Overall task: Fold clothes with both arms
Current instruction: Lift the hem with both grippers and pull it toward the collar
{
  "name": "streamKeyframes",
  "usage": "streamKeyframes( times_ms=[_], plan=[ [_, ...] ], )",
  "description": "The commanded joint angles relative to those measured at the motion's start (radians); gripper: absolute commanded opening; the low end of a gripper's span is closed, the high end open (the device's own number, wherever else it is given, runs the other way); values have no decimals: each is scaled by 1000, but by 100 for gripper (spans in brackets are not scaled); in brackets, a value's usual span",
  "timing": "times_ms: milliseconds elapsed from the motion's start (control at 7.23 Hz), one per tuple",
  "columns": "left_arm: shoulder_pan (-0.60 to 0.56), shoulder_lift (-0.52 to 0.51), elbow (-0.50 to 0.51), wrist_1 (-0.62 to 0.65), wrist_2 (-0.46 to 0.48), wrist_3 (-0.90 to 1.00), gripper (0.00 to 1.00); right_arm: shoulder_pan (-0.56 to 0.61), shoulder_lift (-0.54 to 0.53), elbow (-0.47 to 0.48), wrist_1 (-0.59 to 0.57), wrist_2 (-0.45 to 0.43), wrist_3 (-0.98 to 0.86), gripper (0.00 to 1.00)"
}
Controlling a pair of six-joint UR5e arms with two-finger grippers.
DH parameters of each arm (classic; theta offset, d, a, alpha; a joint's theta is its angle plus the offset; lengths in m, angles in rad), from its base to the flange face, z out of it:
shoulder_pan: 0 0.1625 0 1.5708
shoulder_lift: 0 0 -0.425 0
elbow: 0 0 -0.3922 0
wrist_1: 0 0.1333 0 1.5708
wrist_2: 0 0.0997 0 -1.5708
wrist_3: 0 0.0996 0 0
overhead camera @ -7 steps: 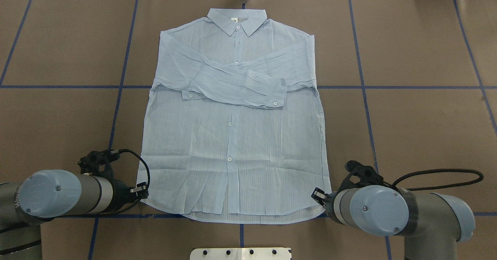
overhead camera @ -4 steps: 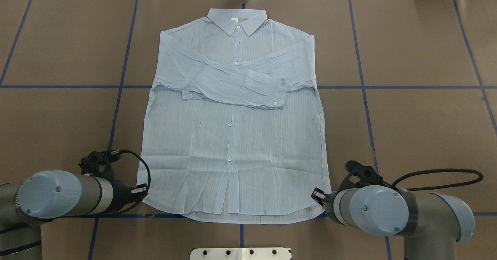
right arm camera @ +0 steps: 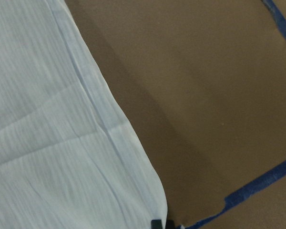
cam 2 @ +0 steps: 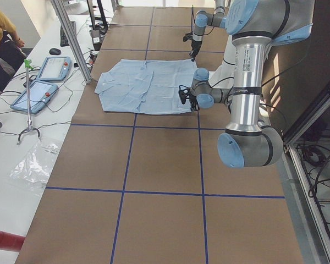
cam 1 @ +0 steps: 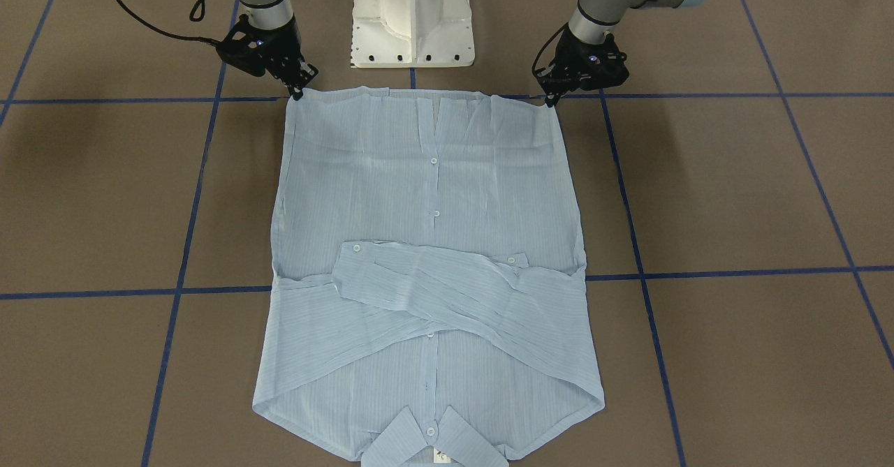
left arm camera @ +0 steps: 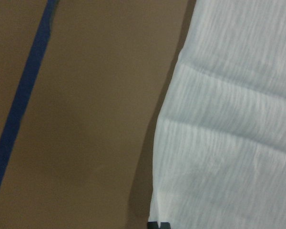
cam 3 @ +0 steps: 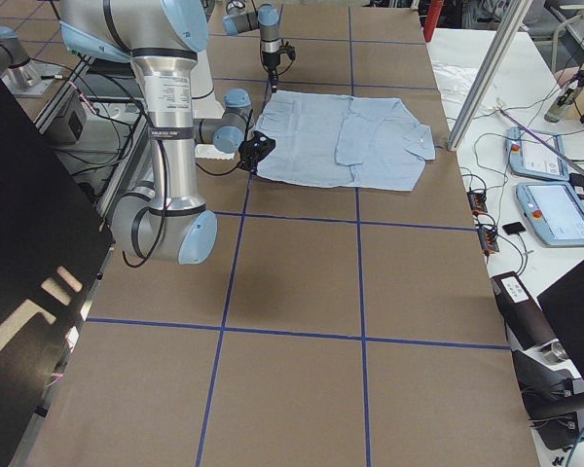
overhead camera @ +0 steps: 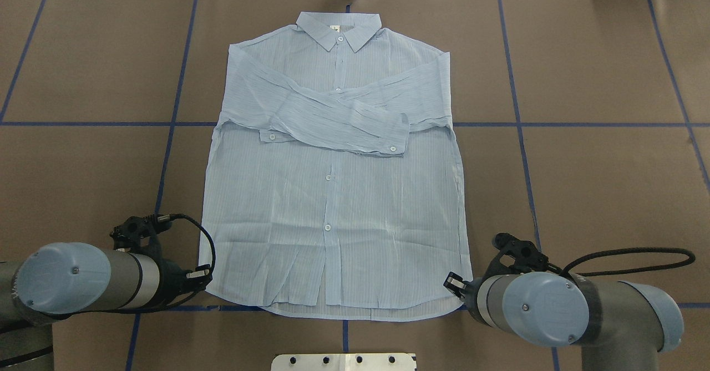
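Pale-blue shirt lies flat on the brown surface, sleeves crossed over chest, collar far from robot | left fingers closed, pinching one hem corner | right fingers closed, pinching the other

Left arm and right arm: silver-grey tubes, light-blue joint caps, black cables; white bolted base.

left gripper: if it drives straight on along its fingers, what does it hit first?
Most likely the near hem corner of the shirt: the left gripper points steeply down with its tips right at that corner, and the table lies just beneath. Whether it already touches is unclear.
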Motion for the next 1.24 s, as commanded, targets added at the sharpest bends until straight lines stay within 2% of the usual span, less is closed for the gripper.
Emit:
streamKeyframes(
  times_ms=[0,277,553,692,830,968,1107],
  plan=[
    [15,-2,-89,93,-28,-110,0,-28,-51,74,-2,-26,0,0],
    [58,-3,-122,98,-36,-204,0,-51,-132,168,-2,-27,3,0],
    [66,-8,-150,98,-82,-228,0,-42,-133,194,-6,-33,3,0],
    [52,-22,-153,104,-84,-224,0,-21,-128,196,-6,-76,3,0],
    [20,-49,-149,104,-81,-224,0,14,-116,194,-6,-87,2,0],
    [-82,-110,-155,105,-90,-224,0,78,-78,194,-8,-82,0,0],
    [-171,-138,-155,107,-141,-224,0,150,-46,196,-26,-78,-1,0]
  ],
)
